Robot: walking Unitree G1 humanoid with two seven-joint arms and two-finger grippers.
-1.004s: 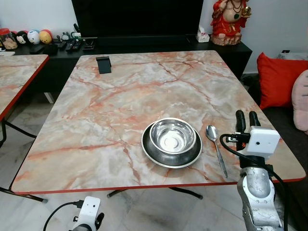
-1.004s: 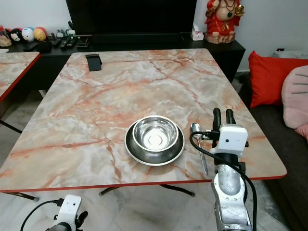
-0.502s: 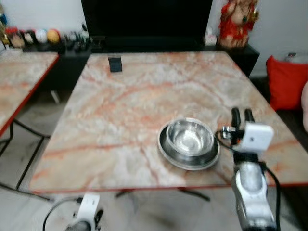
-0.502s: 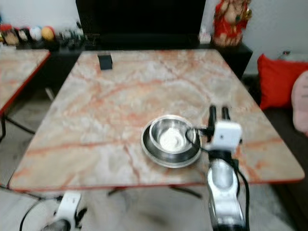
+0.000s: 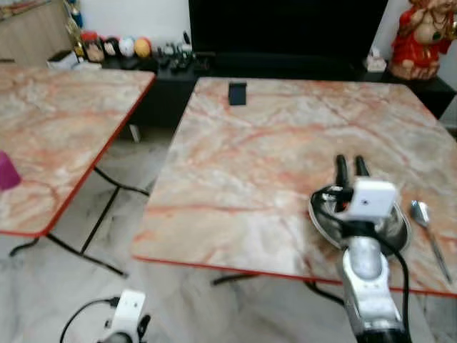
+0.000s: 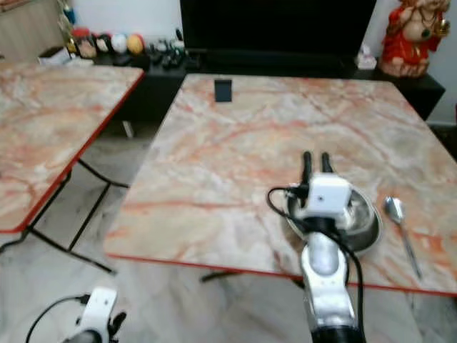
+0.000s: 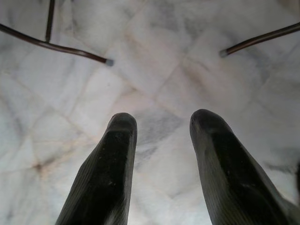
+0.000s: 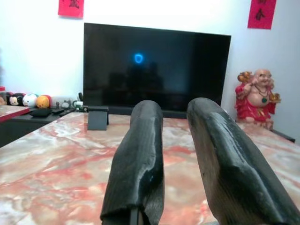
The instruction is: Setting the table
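Note:
A steel bowl [image 6: 361,214] sits in a dark plate [image 5: 319,217] near the front right of the marble table [image 5: 271,136]. Both are partly hidden behind my right wrist. A steel spoon [image 5: 427,223] lies just right of the plate, handle toward the table's front edge. My right gripper [image 5: 351,165] is raised over the table in front of the bowl, fingers pointing up and away, open and holding nothing. In the right wrist view its fingers [image 8: 140,154] aim across the tabletop at the TV. My left gripper [image 7: 161,124] hangs low over the tiled floor, open and holding nothing.
A second marble table [image 5: 57,114] stands to the left with a pink object [image 5: 6,171] at its edge; a floor gap lies between the tables. A black stand [image 5: 237,93] sits at the far edge of the main table. Behind are a dark console, TV and red statue [image 5: 421,36].
The camera has swung left, so the table and dishes now sit further right in view and the second table has come in. Bowl, plate and spoon stay put; my right gripper stays raised.

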